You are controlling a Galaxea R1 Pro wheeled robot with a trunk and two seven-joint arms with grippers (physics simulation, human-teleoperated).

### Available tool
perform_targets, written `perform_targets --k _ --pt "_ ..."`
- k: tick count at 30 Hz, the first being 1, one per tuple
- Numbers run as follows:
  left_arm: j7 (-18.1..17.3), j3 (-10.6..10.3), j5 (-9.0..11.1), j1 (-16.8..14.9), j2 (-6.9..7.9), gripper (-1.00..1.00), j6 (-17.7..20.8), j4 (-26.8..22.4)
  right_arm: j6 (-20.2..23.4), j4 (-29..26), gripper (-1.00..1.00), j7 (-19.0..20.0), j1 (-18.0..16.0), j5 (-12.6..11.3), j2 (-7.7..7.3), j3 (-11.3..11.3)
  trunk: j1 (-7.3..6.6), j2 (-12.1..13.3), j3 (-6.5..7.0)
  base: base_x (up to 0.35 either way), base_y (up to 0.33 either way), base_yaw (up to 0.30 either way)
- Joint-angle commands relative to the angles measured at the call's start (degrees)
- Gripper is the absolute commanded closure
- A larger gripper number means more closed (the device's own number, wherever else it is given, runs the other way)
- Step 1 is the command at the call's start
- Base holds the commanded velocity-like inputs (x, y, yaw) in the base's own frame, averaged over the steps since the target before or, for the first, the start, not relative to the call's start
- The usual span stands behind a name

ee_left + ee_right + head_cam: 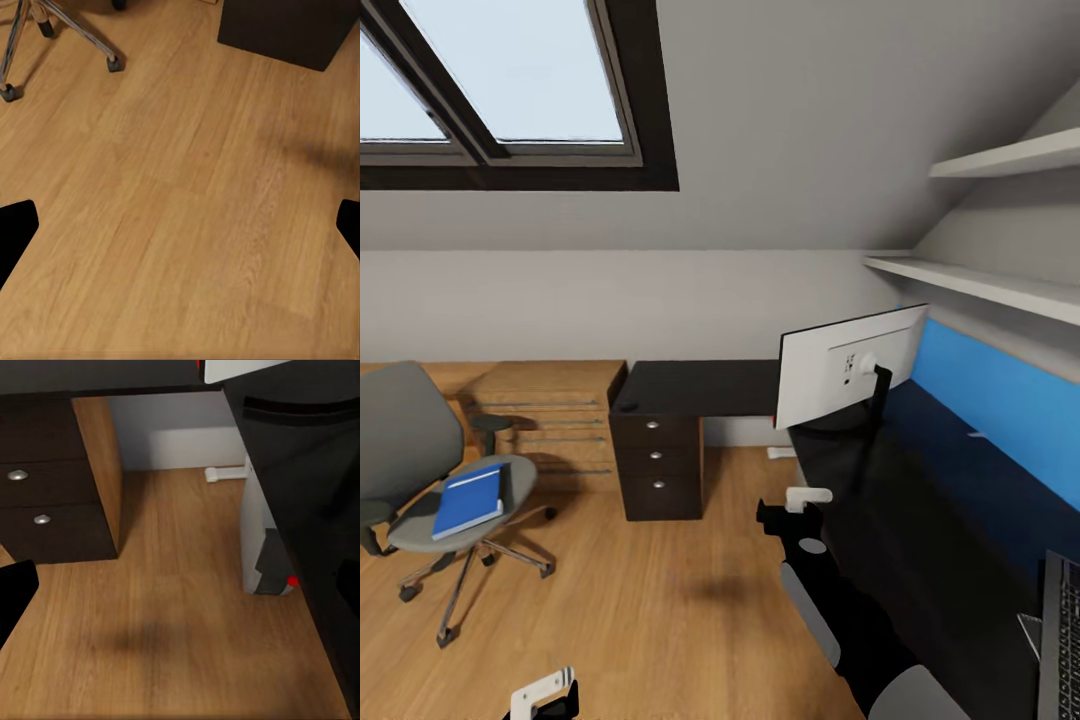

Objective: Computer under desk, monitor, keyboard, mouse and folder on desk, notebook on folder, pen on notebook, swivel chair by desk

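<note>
The folder (468,500) lay on the swivel chair (420,450), far left of the table (920,520) bearing the monitor (845,365). Both grippers, left (180,225) and right (180,592), were spread and empty. Risk: a nudged chair could roll away on its castors.

- Folder (468,499): bright blue, lies flat on the seat of the swivel chair (405,440), well apart from the desk (920,500).
- Monitor (845,368): upright on the desk, white back showing.
- Keyboard (1062,640): on the desk, partly in view.
</note>
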Motion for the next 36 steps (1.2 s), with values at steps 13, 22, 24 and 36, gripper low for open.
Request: perform_targets --k 13,22,24,36 --pt "0.37 -0.29 0.59 -0.04 0.07 -1.00 -0.28 -0.01 0.21 -0.08 -1.00 -0.41 -0.08 -0.40 -0.19 0.14 0.01 -0.07 -0.09 -0.136 -0.269 0.000" --pt "0.37 -0.29 0.57 -0.04 0.07 -1.00 -0.29 -0.01 0.20 -0.04 -1.00 -0.48 -0.07 -0.41 -0.29 -0.07 0.01 -0.07 -0.09 -0.151 -0.304 0.000" --pt "0.37 -0.29 0.60 -0.04 0.07 -1.00 -0.29 -0.01 0.20 -0.01 -1.00 -0.52 -0.07 -0.41 -0.31 -0.15 0.01 -0.07 -0.09 -0.151 -0.304 0.000" --pt "0.37 -0.29 0.60 -0.04 0.07 -1.00 -0.37 -0.01 -0.58 0.10 -1.00 -0.49 -0.06 -0.41 -1.36 -0.97 0.01 -0.07 -0.09 -0.153 -0.304 0.000"
